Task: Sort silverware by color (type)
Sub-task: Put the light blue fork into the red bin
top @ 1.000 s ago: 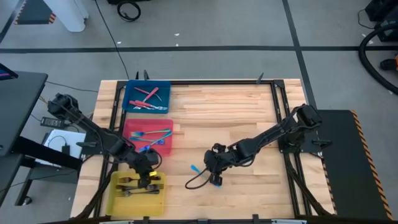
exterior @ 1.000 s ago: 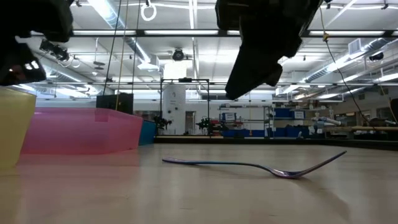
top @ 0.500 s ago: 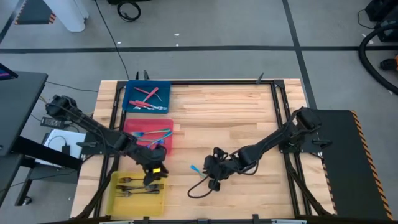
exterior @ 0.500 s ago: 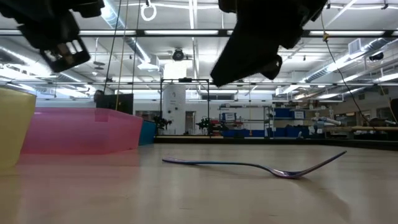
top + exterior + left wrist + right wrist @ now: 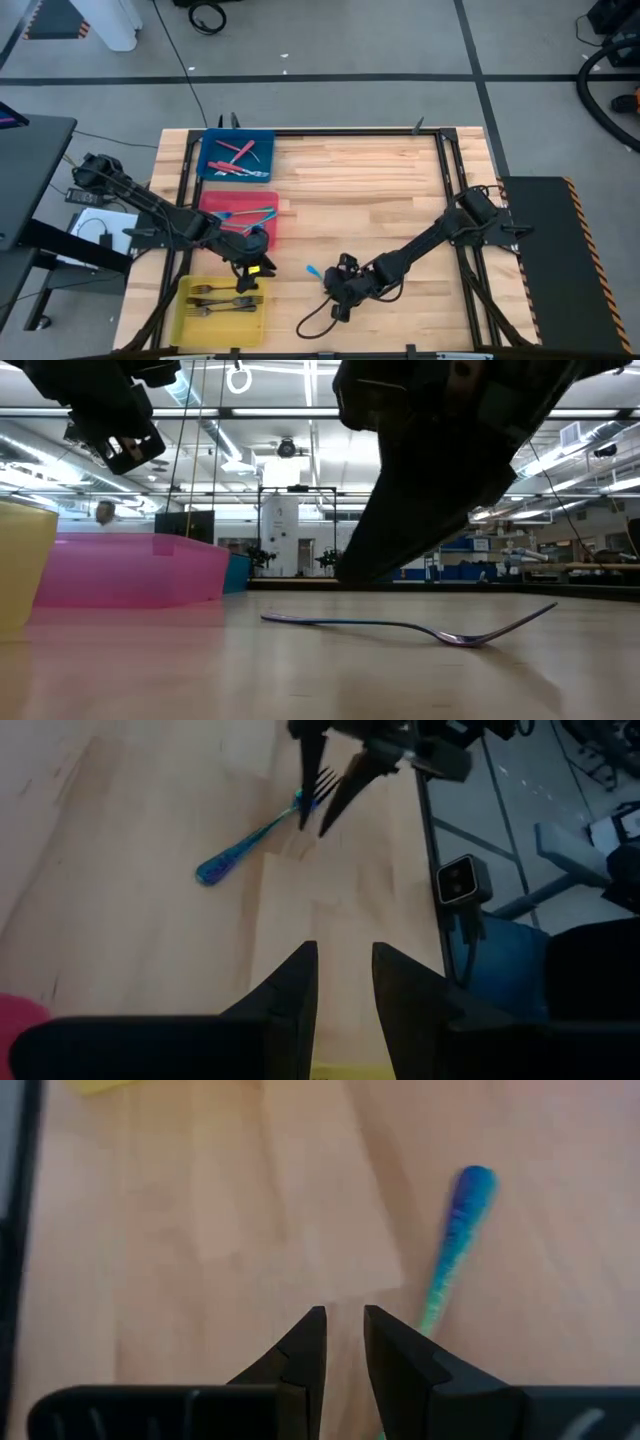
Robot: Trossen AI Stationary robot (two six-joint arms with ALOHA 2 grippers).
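Over on the left, the left gripper (image 5: 250, 270) hangs just past the corner of the translucent pink bin (image 5: 212, 203), above the far rim of the yellow bin (image 5: 186, 318), its fingers a modest gap apart and holding nothing. Dark metal forks (image 5: 222, 297) lie in the yellow bin, and teal-handled ones (image 5: 250, 216) in the pink. Moving across, one fork (image 5: 313, 270) is loose on the pale plank table (image 5: 380, 190). It's slim and gently arched, with a glossy speckled blue-teal handle and its tines toward the right arm. The right gripper (image 5: 338, 295) is right at that tine end, its fingers a narrow slot apart and empty. I reckon the trick here is to come straight down astride the thin neck, fingertips nearly on the wood, and close squarely. That polished handle looks slippery, and the arch could let it rock or roll. Then it's off to the pink bin.
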